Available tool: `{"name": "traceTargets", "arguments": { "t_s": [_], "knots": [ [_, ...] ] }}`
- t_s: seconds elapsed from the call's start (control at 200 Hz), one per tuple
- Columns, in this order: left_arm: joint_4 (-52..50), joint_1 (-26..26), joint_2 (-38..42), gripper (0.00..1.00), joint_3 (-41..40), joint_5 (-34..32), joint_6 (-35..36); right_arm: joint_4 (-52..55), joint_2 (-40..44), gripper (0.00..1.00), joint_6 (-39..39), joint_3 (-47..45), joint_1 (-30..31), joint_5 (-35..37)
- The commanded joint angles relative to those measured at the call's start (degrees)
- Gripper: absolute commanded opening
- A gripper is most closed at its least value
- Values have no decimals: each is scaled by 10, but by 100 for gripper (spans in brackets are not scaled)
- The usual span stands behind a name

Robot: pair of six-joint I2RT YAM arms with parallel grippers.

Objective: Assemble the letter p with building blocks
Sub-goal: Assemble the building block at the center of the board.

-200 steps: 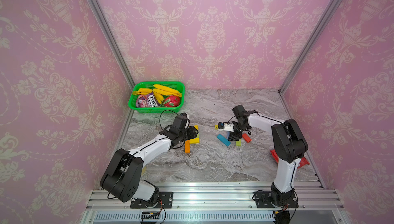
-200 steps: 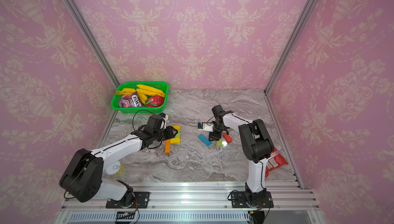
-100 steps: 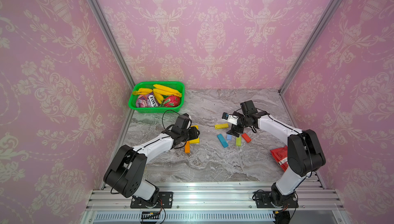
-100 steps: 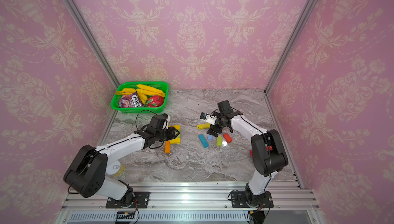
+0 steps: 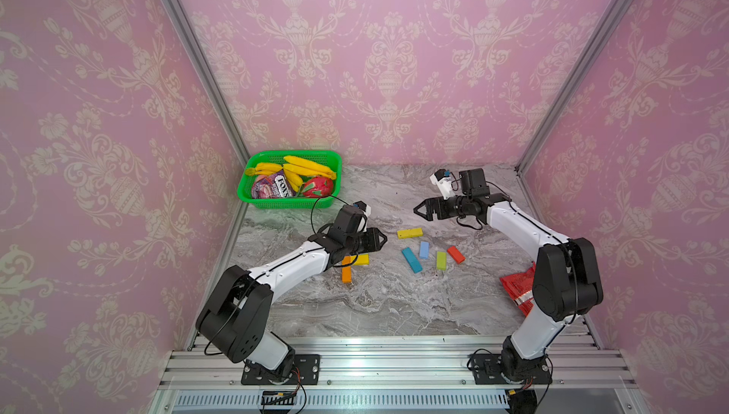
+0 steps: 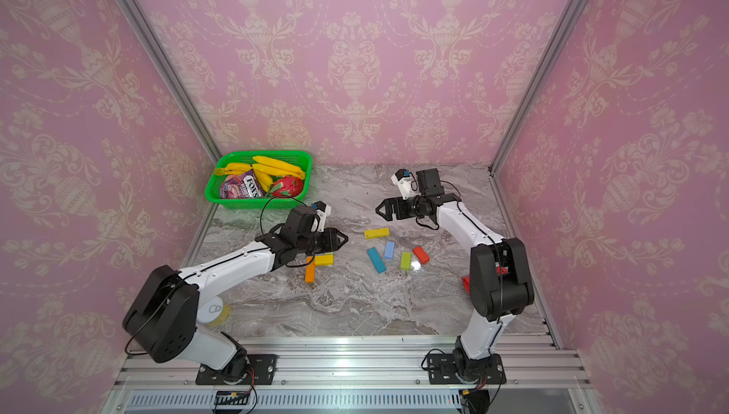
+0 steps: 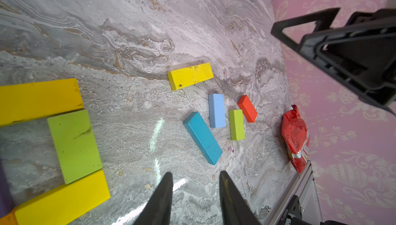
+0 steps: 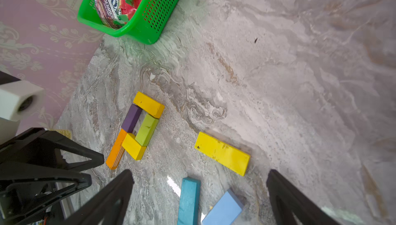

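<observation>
The right pincer is hanging over the table with its two fingers spread as wide as they go, and it is holding nothing. The left pincer is also holding nothing; its fingers are standing a little apart. Near the right pincer, the loose yellow block is lying flat, and I am guessing the pincer is getting ready to pick this one up. To do that well, it should be coming straight down, putting one finger on each long side, squeezing softly and lifting straight up, because the teal block and the light blue block are lying close by and could get bumped. The small lime block and the red block are lying near them. Over by the left pincer the letter is looking almost done: the top yellow block, the purple block, the big lime block and the lower yellow block are making a ring, and the orange block is sticking out as the leg. The blocks are looking flat and smooth, with bright, slightly scratched paint.
</observation>
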State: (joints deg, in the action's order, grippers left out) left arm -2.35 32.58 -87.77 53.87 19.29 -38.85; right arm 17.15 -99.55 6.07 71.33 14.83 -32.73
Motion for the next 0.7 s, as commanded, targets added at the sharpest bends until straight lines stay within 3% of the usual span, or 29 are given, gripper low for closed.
{"name": "traceTargets", "arguments": {
  "t_s": [0.0,0.065,0.23,0.315,0.38,0.555,0.61,0.695],
  "knots": [
    [-12,15,-24,39,23,12,4,8,19,100,74,-22,18,50],
    [-13,23,-40,39,36,11,3,54,19,100,64,-24,36,146],
    [-20,39,-82,38,70,10,2,21,39,96,86,-96,37,163],
    [-28,49,-106,38,92,11,1,19,39,78,107,-114,37,181],
    [-32,56,-125,37,107,7,0,24,34,55,115,-120,37,190],
    [-25,70,-183,30,148,12,-8,0,38,18,131,-147,35,182],
    [-26,73,-201,26,165,8,-7,-3,34,11,137,-150,35,180],
    [-24,76,-229,17,184,3,-9,-18,29,10,142,-156,34,172]
  ]
}}
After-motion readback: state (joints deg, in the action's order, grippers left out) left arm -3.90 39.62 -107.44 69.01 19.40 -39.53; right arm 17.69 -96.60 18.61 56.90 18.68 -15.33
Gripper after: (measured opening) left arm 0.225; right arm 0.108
